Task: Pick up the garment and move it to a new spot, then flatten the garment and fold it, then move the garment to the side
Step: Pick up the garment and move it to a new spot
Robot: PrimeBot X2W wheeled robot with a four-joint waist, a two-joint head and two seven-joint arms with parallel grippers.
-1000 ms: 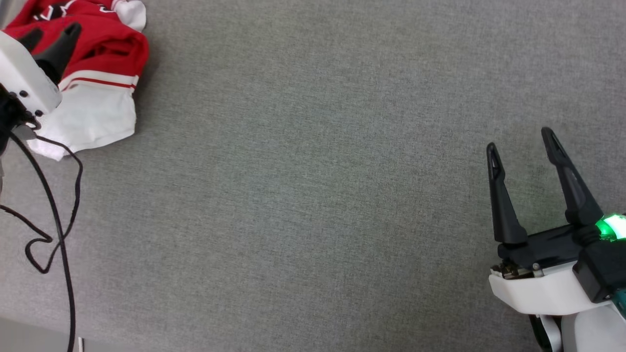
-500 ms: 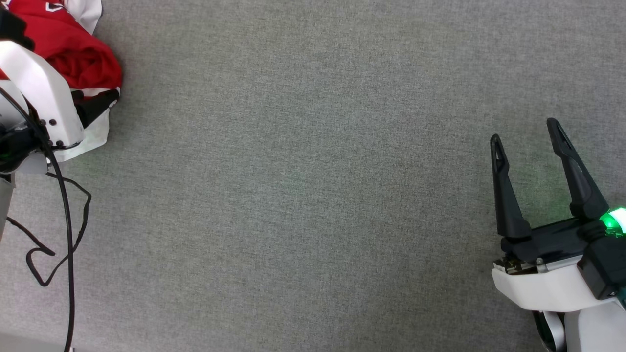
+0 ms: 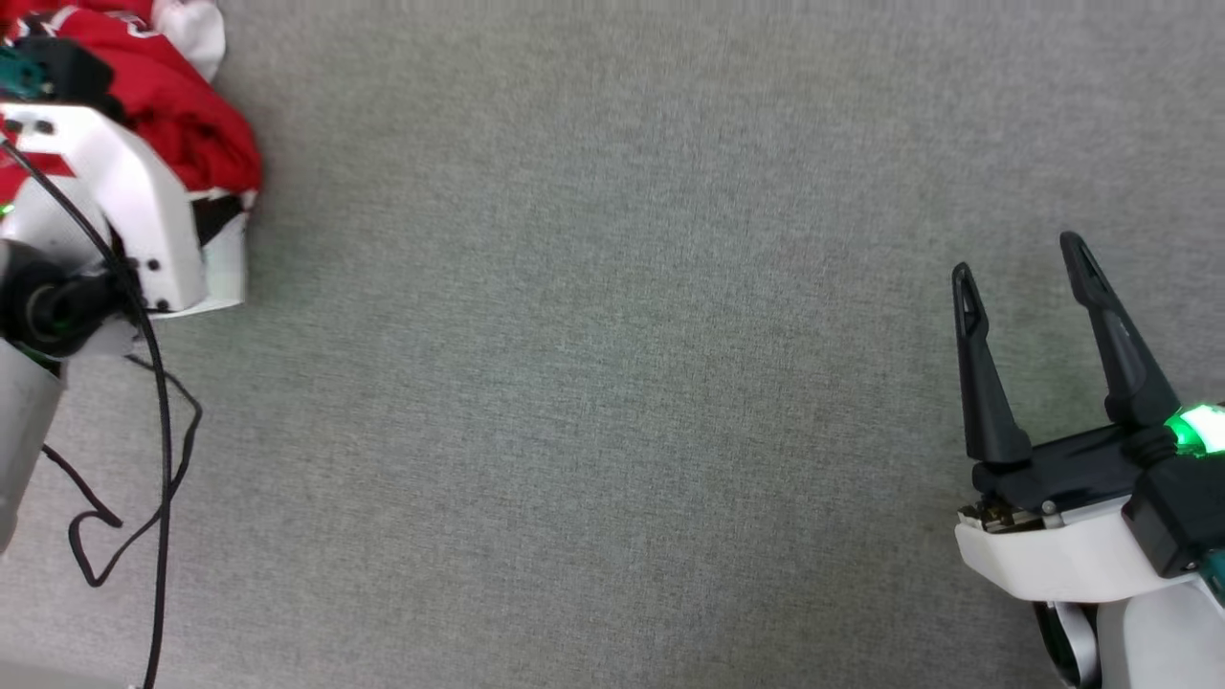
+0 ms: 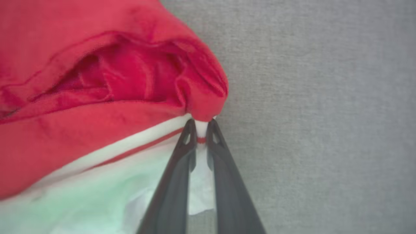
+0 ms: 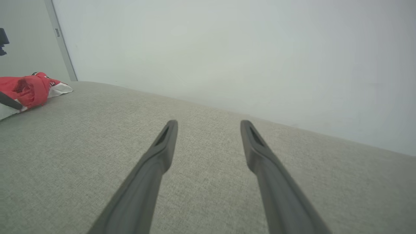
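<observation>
The garment, a crumpled red jersey with white parts, lies bunched at the far upper left of the grey surface; it also appears as a small red heap at the left edge of the right wrist view. In the left wrist view my left gripper is shut on the garment, pinching a fold of the red-and-white striped trim between its tips. In the head view the left arm's white housing partly covers that grip. My right gripper stands open at the lower right, above bare fabric, with nothing between its fingers.
A black cable loops down from the left arm over the grey surface. A pale wall rises beyond the surface's far edge in the right wrist view.
The left gripper has closed on the garment's trimmed edge. The head view has shifted slightly. The right gripper has stayed open and still.
</observation>
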